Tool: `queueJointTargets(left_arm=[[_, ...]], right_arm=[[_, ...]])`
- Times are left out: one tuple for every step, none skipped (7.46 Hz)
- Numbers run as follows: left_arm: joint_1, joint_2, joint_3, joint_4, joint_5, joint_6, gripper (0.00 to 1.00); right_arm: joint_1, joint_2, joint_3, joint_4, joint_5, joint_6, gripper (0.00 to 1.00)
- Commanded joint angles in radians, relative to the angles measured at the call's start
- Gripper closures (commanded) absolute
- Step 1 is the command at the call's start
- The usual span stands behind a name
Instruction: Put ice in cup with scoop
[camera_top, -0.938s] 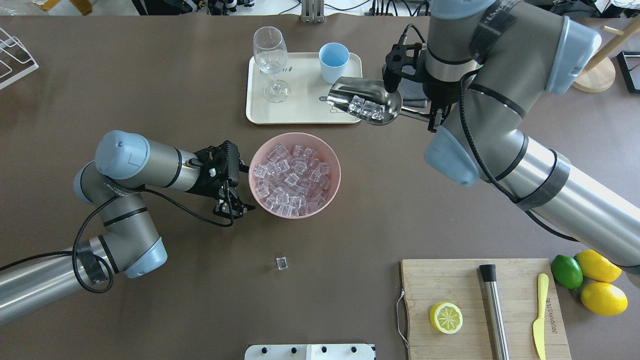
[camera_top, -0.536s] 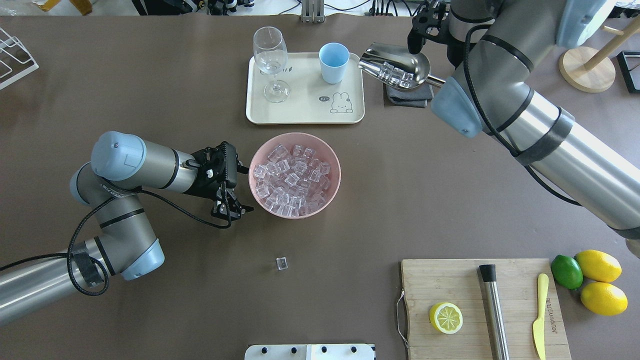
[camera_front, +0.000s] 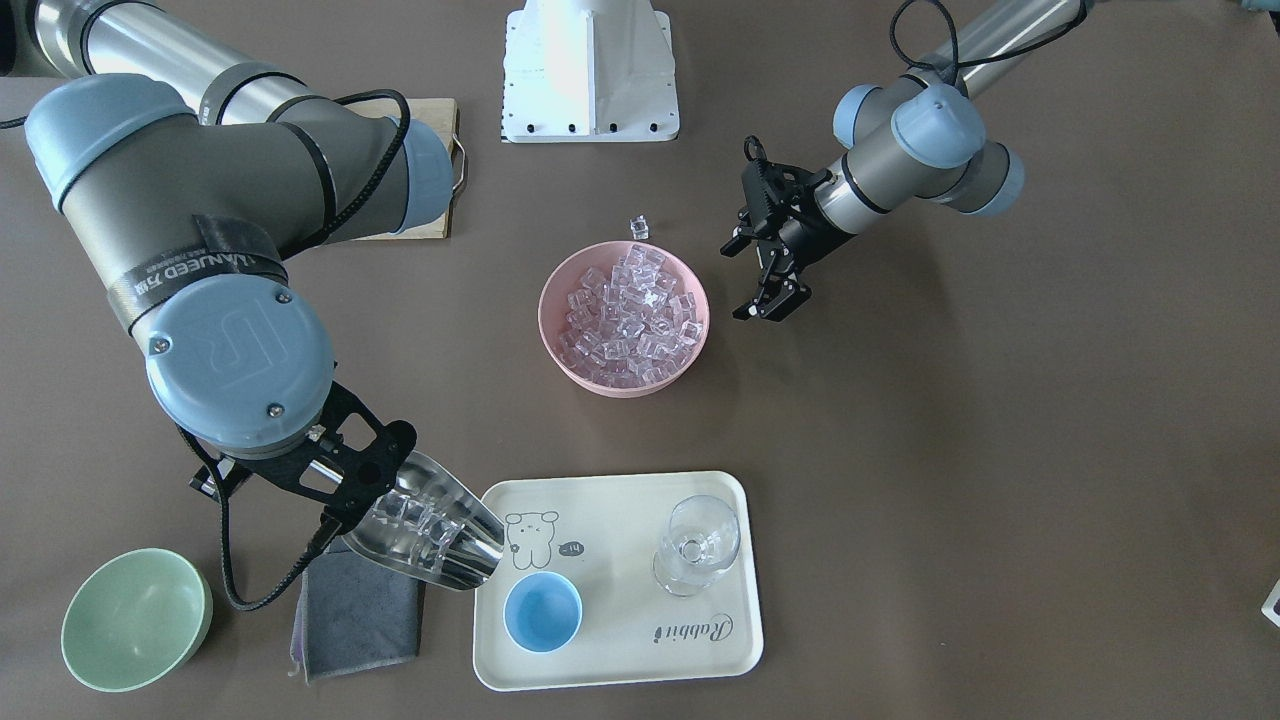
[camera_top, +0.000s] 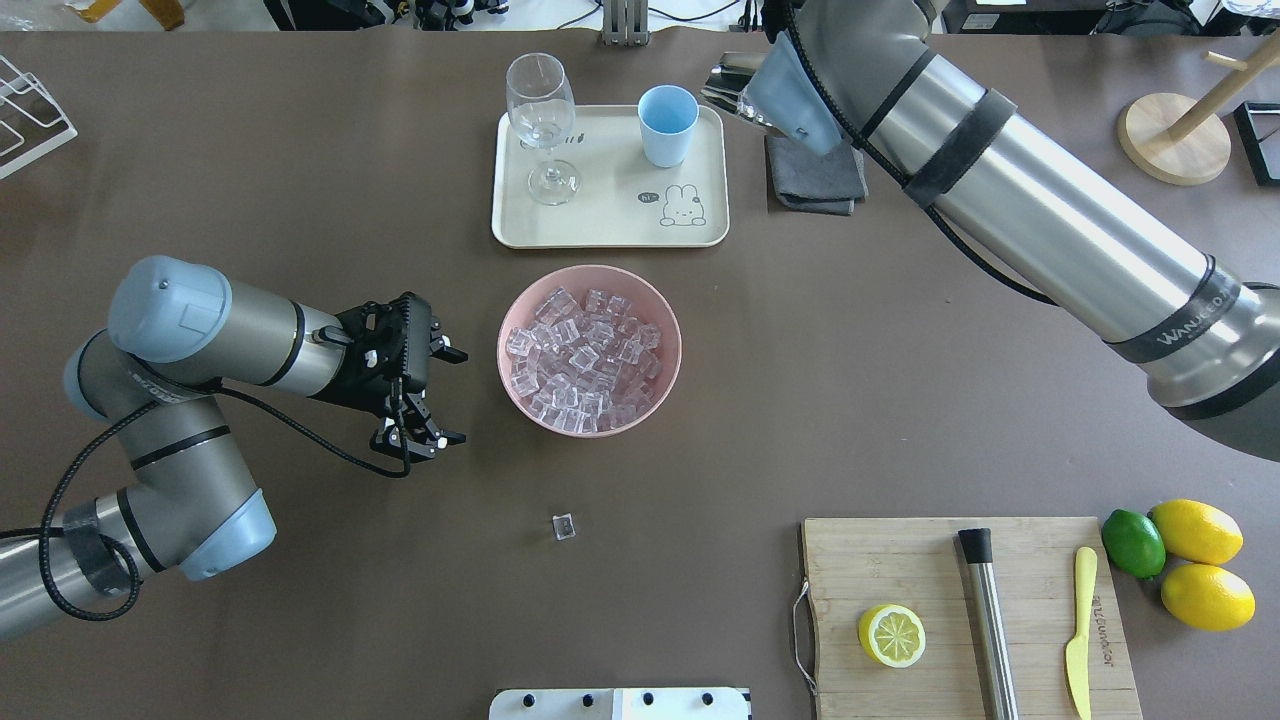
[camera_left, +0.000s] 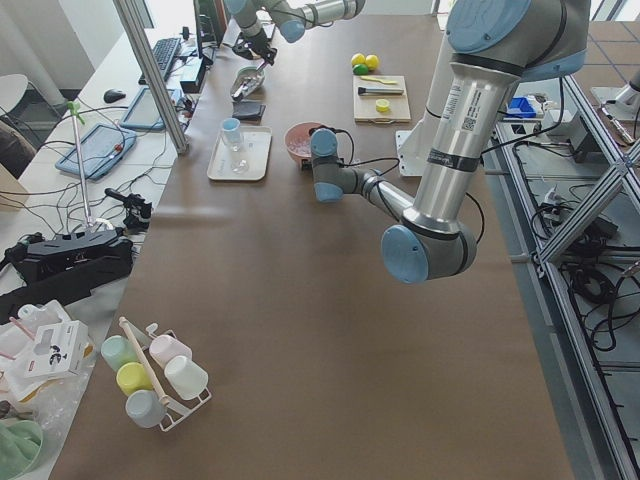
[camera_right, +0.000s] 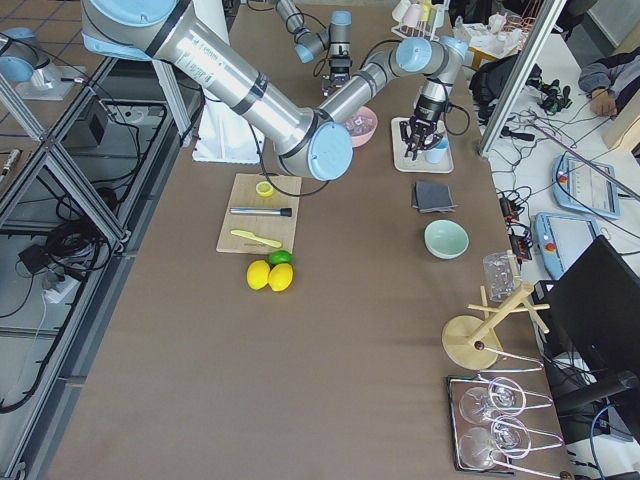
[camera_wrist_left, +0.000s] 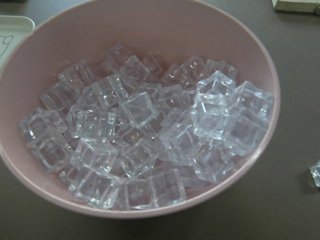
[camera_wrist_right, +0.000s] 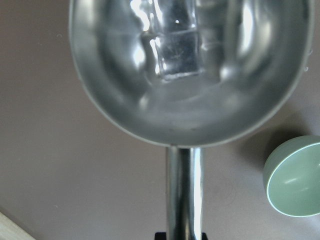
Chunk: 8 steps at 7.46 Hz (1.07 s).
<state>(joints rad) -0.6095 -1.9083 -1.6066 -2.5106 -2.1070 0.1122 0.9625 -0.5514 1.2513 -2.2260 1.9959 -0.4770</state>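
Beside the cup (camera_front: 541, 612), scoop (camera_front: 462, 562) of ice (camera_front: 413, 520) in clamped right jaws; left jaws apart.

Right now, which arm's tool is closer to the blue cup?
Right. The right tool holds the scoop beside the cup; the left tool hovers by the pink bowl.

One each: scoop (camera_front: 455, 558), light-blue cup (camera_top: 668, 124), wine glass (camera_top: 541, 110), tray (camera_top: 510, 235), pink bowl (camera_top: 503, 350), green bowl (camera_front: 135, 620), grey cloth (camera_top: 815, 180), cutting board (camera_top: 900, 560), lemon half (camera_top: 891, 635), lime (camera_top: 1133, 543), steel cylinder (camera_top: 988, 625), plastic knife (camera_top: 1079, 640). Two whole lemons (camera_top: 1195, 532). Ice cubes (camera_top: 585, 360) in the pink bowl are too many to count, plus one loose cube (camera_top: 563, 527).
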Motion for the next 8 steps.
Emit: queueJointTargets(left_arm=[[-0.059,0.038,-0.039,0.062,-0.095,0.037,0.01],[-0.082,0.037,-0.044,0.074,-0.135,0.037,0.01],[-0.119,0.034,-0.071,0.138,-0.171,0.037,0.01],[-0.151,0.020,-0.131,0.291,-0.192,0.035,0.01],[-0.177,0.003,-0.185,0.412,-0.197,0.034,0.01],[-0.229,0.012,-0.199,0.456,-0.233,0.035,0.01],[-0.289,0.041,-0.196,0.460,-0.251,0.031,0.01],[-0.336,0.066,-0.193,0.464,-0.274,0.024,0.01]], right_arm=[[-0.001,0.112,-0.157,-0.044,-0.040,-0.055,1.00],[-0.010,0.148,-0.205,-0.059,-0.060,-0.077,1.00],[-0.011,0.148,-0.220,-0.058,-0.072,-0.083,1.00],[-0.011,0.163,-0.248,-0.058,-0.075,-0.088,1.00],[-0.016,0.203,-0.300,-0.060,-0.095,-0.088,1.00],[-0.018,0.218,-0.323,-0.058,-0.123,-0.088,1.00],[-0.025,0.228,-0.326,-0.058,-0.144,-0.088,1.00],[-0.033,0.241,-0.337,-0.058,-0.176,-0.088,1.00]])
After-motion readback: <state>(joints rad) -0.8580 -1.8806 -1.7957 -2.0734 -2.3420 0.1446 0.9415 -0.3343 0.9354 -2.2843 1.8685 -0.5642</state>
